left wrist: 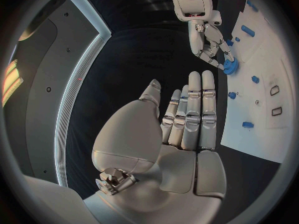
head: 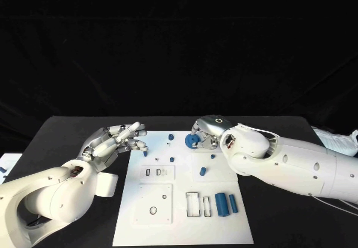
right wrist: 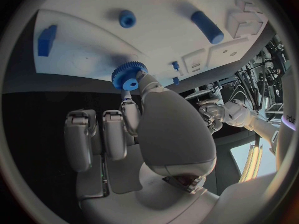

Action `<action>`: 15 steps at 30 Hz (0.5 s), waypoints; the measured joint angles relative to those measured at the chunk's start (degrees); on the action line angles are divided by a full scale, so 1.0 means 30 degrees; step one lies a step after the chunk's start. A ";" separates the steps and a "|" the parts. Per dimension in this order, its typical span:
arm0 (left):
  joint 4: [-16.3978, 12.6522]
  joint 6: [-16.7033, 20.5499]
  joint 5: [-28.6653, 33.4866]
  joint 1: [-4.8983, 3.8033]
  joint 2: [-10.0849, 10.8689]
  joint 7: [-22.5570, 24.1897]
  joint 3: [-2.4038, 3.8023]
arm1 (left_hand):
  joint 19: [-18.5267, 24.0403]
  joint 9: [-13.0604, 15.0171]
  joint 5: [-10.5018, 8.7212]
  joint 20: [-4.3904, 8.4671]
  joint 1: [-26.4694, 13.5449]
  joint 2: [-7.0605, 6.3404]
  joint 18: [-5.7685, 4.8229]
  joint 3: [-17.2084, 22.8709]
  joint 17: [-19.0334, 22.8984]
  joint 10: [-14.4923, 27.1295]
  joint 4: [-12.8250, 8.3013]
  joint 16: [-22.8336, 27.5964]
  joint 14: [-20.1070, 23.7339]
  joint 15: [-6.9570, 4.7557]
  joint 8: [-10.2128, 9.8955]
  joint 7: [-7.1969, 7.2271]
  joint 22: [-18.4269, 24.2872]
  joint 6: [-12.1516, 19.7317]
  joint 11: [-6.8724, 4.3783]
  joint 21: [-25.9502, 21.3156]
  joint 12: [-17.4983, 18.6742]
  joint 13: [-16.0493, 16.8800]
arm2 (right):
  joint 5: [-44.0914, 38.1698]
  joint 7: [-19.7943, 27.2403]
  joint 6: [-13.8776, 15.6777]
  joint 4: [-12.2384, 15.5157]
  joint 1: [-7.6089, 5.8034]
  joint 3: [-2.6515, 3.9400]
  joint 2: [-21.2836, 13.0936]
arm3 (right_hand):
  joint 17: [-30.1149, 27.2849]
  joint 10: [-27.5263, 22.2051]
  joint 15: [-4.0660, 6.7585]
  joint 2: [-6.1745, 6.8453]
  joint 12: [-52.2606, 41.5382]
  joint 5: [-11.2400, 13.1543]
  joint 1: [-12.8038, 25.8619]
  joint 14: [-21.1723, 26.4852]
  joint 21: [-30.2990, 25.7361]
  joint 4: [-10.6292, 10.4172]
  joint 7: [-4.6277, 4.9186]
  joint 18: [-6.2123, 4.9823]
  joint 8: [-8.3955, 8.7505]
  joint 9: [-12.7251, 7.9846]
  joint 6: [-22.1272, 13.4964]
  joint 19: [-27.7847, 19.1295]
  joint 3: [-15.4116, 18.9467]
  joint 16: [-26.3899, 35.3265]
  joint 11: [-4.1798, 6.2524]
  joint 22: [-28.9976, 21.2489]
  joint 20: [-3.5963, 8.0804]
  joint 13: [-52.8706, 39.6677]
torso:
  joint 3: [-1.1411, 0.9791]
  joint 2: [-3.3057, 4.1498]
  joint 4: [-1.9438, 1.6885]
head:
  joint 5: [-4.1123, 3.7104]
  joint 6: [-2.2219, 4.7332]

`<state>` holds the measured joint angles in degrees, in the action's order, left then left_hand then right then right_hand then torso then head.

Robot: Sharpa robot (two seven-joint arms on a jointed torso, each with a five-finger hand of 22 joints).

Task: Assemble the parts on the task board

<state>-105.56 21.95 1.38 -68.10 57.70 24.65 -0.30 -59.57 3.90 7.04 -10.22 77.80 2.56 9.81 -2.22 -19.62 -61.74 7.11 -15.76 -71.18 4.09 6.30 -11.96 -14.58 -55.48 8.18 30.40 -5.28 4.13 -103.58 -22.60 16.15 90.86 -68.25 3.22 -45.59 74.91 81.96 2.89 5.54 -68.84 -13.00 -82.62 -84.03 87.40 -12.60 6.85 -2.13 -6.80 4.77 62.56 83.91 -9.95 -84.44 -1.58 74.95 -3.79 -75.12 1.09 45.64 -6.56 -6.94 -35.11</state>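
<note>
Two silver hands work at the white plastic task board (head: pixel 182 227). At its twelve o'clock edge the right hand (head: pixel 207 129) pinches a small blue toothed gear (head: pixel 193 140), probably to seat it. Its wrist view reveals the gear's teeth. Left hand (head: pixel 116 140) hovers at ten o'clock, fingers straight, empty.

Black table (head: pixel 74 134) w/ black drape (head: pixel 179 57) hung behind it as backdrop. Lit strip (left wrist: pixel 74 109) runs overhead.

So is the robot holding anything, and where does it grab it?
The right hand pinches a blue gear by its toothed rim, at the task board's far edge. The left hand holds nothing.
</note>
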 measured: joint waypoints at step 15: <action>0.0051 -0.0047 0.0002 0.0000 -0.0072 -0.0030 0.0000 | 0.0000 0.0000 0.0000 0.0000 0.0000 0.0000 0.0000 0.0000 0.0003 0.0000 0.0000 0.0000 0.0000 0.0000 0.0000 0.0000 0.0003 -0.0001 0.0000 0.0000 0.0000 0.0000 | -0.0994 -0.0004 0.1124 -0.0834 0.0012 -0.0200 0.2466 | -0.0002 0.0060 -0.0004 -0.0117 0.0112 -0.0107 0.0117 0.0001 -0.0001 -0.0043 0.0000 0.0000 0.0224 -0.0008 0.0000 0.0000 -0.0070 0.0000 0.0063 -0.0001 -0.0002 -0.0012 | 0.0004 0.0024 -0.0029 | 0.0154 -0.0009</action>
<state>-105.41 21.81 1.38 -68.10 57.48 24.56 -0.30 -59.57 3.90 7.04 -10.22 77.80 2.56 9.81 -2.22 -19.61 -61.74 7.11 -15.76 -71.19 4.09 6.30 -11.96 -14.57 -55.48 8.18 30.40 -5.28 4.13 -106.56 -22.61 19.52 88.35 -68.21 2.62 -38.19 74.90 82.15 2.88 5.19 -68.50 -13.32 -82.26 -84.03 87.39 -12.73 6.85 -2.13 -6.13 4.75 62.56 83.91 -10.16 -84.44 -1.39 74.94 -3.79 -75.16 1.10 45.71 -6.65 -6.48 -35.13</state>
